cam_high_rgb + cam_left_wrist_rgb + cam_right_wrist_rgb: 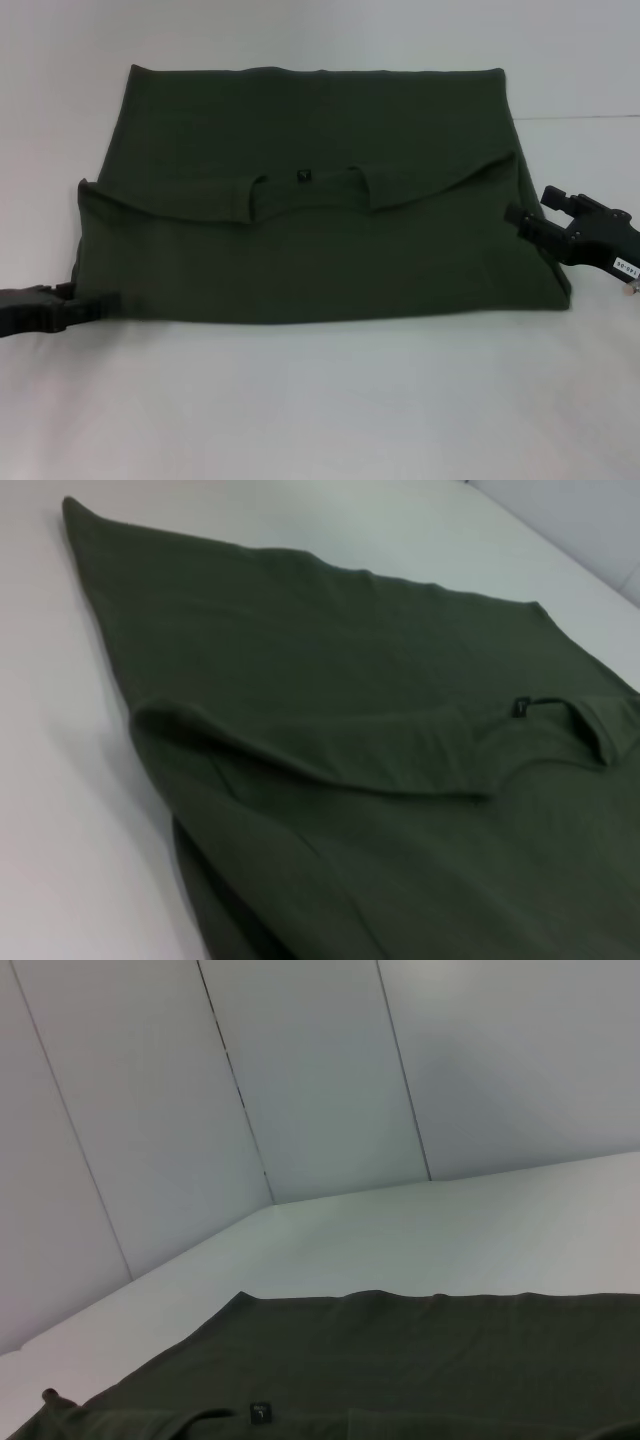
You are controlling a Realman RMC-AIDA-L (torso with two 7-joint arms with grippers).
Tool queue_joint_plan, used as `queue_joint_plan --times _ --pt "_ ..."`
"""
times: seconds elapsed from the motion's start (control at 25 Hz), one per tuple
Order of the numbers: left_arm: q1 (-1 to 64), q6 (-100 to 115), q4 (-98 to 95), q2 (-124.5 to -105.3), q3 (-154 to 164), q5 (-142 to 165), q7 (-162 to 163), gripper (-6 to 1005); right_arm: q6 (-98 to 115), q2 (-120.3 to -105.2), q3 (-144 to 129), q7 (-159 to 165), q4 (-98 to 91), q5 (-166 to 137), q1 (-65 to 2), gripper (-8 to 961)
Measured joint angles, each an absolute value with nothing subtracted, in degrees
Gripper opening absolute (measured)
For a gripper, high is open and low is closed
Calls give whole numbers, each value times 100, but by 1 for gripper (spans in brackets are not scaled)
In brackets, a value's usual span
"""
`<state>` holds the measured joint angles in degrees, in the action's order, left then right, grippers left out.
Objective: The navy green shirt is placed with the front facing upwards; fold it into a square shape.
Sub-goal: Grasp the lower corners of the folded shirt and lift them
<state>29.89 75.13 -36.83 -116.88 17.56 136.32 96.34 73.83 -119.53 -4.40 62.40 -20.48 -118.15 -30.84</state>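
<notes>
Both grippers are at the shirt's near side edges: the left gripper sits low with its tip touching the near left corner, the right gripper is raised above the right edge, a white label on its body. Whether the left pair of fingers is pinching cloth or merely resting against it cannot be told. On the white table, the navy green shirt lies flat, its near part doubled back over the rest. A small black tag shows at the collar.
</notes>
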Motion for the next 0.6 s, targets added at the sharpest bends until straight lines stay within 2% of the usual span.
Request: queue_joint_plan --times 0.48,0.6 --pt "2981 7224 -3676 -11719 1851 13641 9579 816 7383 -11953 -439 6240 -2047 -11781 -3101 738" --pt "2973 7166 -3686 -11736 2007 13646 9554 731 7383 -11953 -440 6240 -2047 -11778 -3092 737"
